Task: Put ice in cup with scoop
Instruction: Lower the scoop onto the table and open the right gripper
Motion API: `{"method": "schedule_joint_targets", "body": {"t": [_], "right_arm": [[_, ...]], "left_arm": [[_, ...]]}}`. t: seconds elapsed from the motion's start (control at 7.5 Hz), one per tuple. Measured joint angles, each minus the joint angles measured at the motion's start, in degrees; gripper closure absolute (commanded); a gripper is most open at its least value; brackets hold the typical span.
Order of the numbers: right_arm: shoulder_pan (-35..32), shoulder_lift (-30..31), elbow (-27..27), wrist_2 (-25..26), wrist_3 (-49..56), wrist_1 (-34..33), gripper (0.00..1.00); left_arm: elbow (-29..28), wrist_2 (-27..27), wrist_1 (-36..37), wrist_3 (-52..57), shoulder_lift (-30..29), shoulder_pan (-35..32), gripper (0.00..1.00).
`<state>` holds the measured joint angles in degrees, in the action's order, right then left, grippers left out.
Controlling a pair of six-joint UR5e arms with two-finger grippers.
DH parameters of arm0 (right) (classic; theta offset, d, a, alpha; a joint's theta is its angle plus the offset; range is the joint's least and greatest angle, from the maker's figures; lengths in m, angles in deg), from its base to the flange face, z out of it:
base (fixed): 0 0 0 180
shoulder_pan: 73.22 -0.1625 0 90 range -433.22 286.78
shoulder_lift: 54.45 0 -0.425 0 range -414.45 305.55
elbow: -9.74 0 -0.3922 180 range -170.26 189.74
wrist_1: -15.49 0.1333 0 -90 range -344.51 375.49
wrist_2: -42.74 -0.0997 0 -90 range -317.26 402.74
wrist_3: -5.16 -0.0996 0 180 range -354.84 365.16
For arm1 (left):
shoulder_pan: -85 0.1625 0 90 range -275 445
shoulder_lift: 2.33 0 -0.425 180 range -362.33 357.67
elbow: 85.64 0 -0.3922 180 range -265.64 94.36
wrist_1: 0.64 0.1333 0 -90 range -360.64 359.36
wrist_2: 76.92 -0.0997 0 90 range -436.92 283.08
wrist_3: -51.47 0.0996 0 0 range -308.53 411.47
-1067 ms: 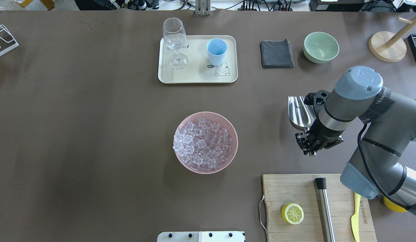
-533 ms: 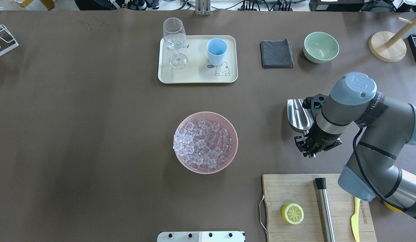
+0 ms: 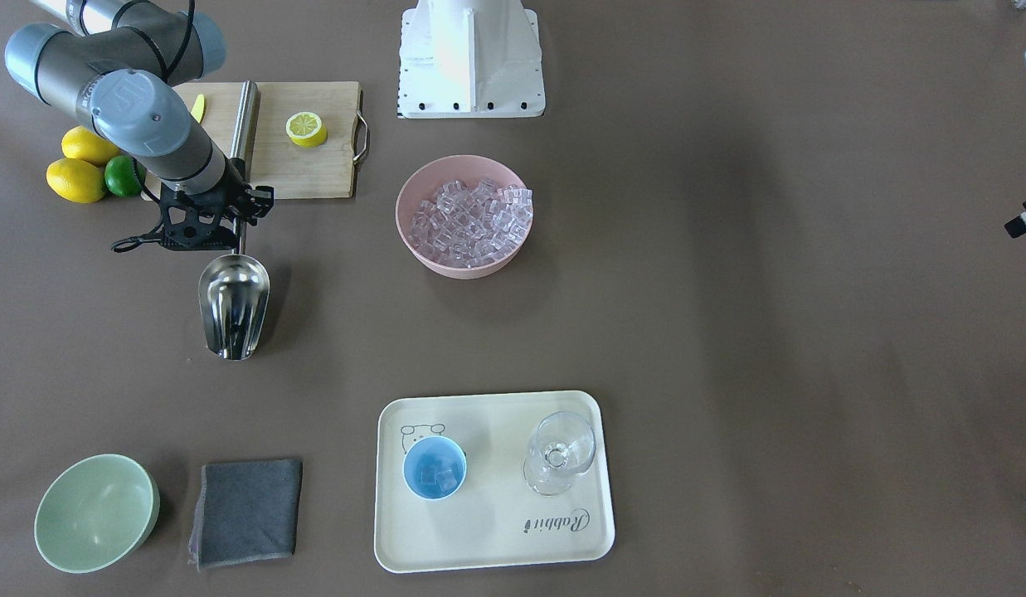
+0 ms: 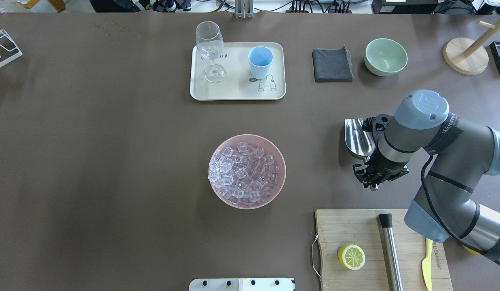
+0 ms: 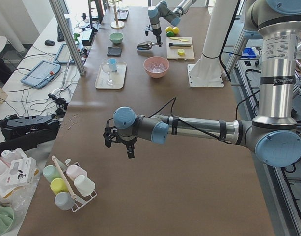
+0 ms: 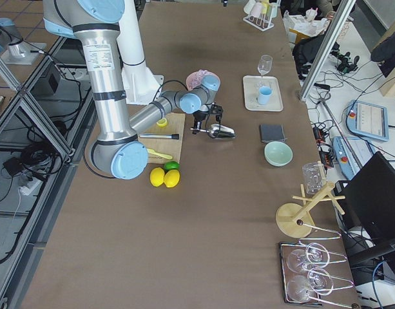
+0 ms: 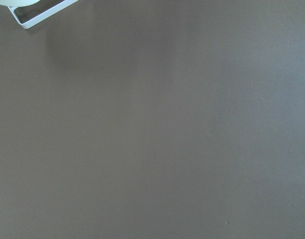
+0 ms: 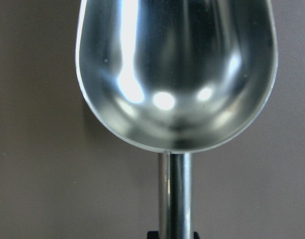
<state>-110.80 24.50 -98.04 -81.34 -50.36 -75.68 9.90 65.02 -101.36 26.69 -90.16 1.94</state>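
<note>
Currently: shiny stainless-steel scoop [image 3: 233, 307], trough empty, left-centre of the front-facing view, handle clamped in right gripper [image 3: 235, 217]. Clear glassy ice cubes [image 3: 471, 220] heaped in pink bowl [image 3: 409, 234], centre. Small light-blue cup [image 3: 434, 469], few cubes inside, on cream tray [image 3: 496, 539], lower centre. Left gripper [image 5: 120, 142]: wide open.

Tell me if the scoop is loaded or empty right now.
Empty. The right wrist view shows the scoop trough as bare shiny steel, with nothing lying in it.

The right wrist view crops the scoop [image 8: 174, 74] at top (handle end too).
</note>
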Motion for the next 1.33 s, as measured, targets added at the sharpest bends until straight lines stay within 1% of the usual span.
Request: {"method": "schedule_joint_targets", "body": {"t": [0.53, 0.67, 0.93, 1.33], "right_arm": [[0.35, -0.07, 0.4, 0.83, -0.1, 0.14, 1.0], [0.43, -0.09, 0.76, 0.89, -0.11, 0.64, 0.87], [0.47, -0.06, 1.9, 0.9, -0.13, 2.64, 0.0], [0.56, -0.52, 2.3, 0.77, -0.05, 3.24, 0.0]], "left_arm": [[0.0, 0.0, 0.08, 0.0, 0.02, 0.0, 0.03], [0.0, 0.0, 0.08, 0.0, 0.02, 0.0, 0.03], [0.0, 0.0, 0.08, 0.0, 0.0, 0.02, 0.03], [0.0, 0.0, 0.08, 0.0, 0.02, 0.08, 0.03]]}}
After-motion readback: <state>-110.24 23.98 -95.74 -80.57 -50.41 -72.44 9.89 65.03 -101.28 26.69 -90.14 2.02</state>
